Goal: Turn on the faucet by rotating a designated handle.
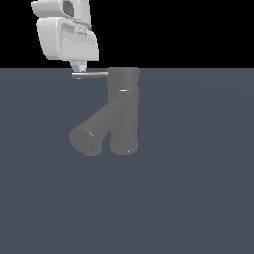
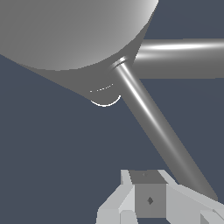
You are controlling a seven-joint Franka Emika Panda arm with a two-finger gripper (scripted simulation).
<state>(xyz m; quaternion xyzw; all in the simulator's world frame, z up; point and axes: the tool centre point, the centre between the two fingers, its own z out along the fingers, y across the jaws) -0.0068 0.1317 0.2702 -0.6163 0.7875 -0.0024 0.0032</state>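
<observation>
White two-finger gripper (image 1: 79, 69) sits at free end of thin dark grey rod handle (image 1: 92, 75). Rod axis horizontal, toward dark grey cylindrical faucet (image 1: 124, 111) (exterior view's right). Finger gap: cannot tell.

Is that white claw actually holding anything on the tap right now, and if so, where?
It cannot be told for sure. The claw sits at the outer tip of the thin handle on the faucet, but whether it grips or just touches isn't visible.
</observation>
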